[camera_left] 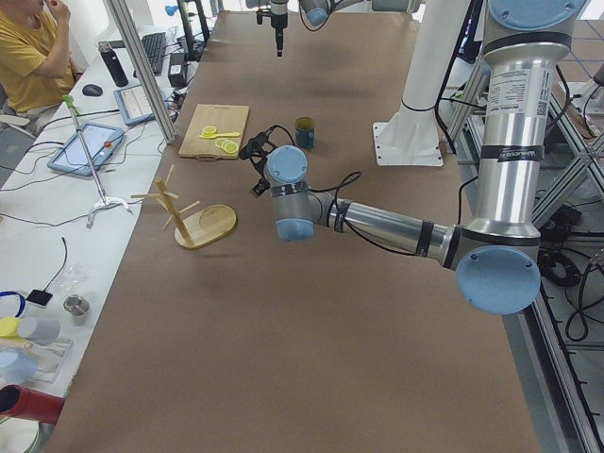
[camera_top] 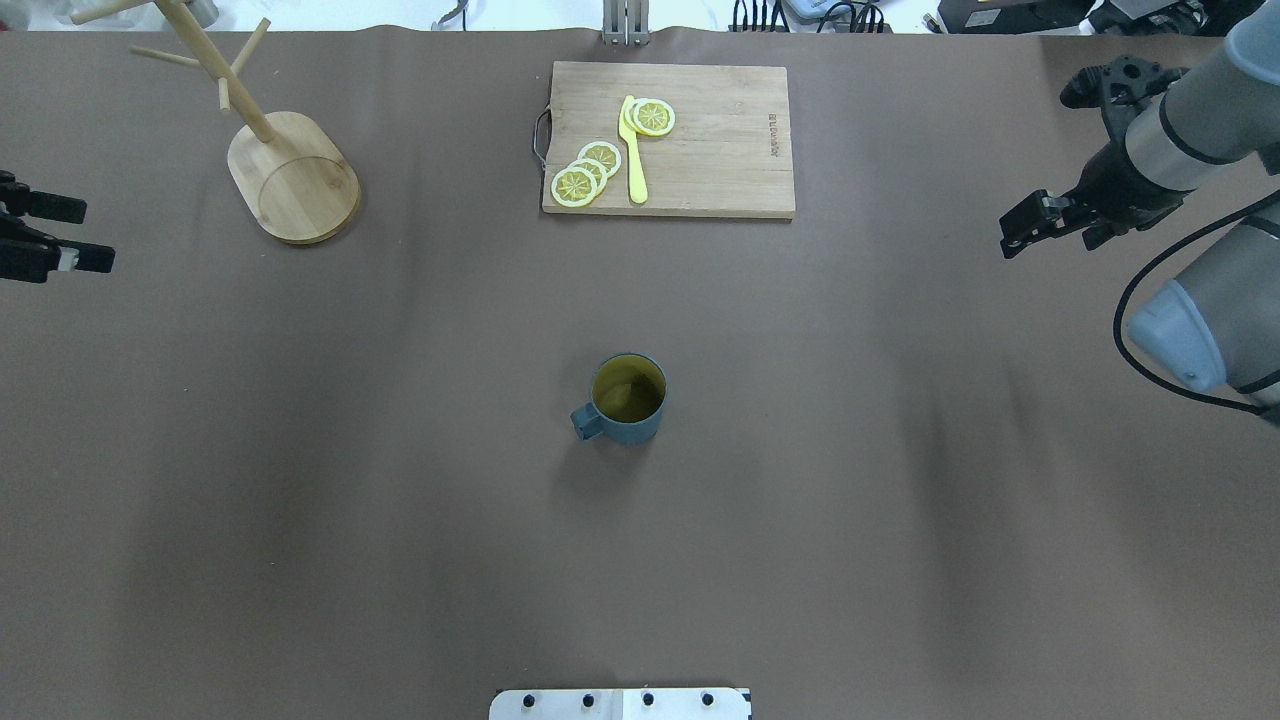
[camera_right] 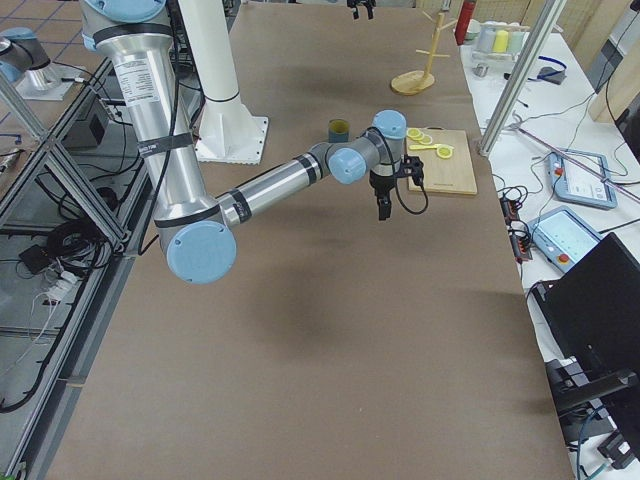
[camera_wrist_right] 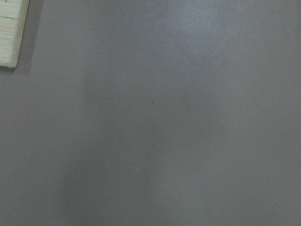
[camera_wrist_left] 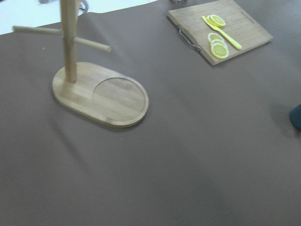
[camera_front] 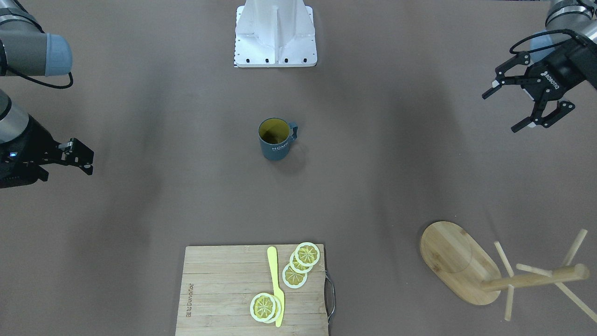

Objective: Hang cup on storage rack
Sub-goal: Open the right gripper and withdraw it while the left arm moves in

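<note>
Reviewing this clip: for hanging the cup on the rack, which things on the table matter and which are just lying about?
Part of the job: cup; storage rack.

Just lying about: cutting board; lemon slices; yellow knife.

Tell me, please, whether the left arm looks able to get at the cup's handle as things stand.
Probably yes: the cup stands upright on the table, its handle turned to the side of the open left gripper, with nothing between them.
</note>
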